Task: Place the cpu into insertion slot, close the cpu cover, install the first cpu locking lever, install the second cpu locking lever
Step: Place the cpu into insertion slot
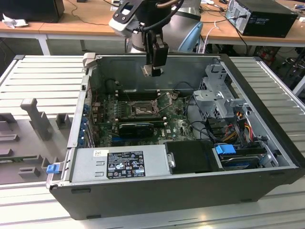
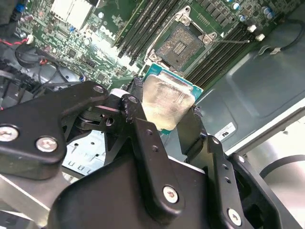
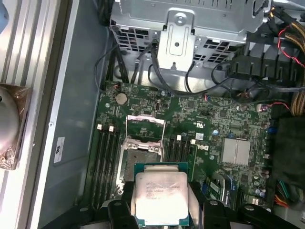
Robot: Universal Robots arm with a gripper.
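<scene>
My gripper hangs above the open computer case, shut on the cpu, a small square chip with a silvery top. In both wrist views the black fingers clamp two opposite edges of the cpu. The insertion slot lies well below on the green board, dark and uncovered. The cpu cover stands swung up at one side of the slot. A thin wire lever sticks out beside the slot.
Long black memory slots flank the socket. A grey power supply fills the case's near side, and a metal drive cage with loose cables stands at the exterior view's right. The case rests on a ribbed grey table.
</scene>
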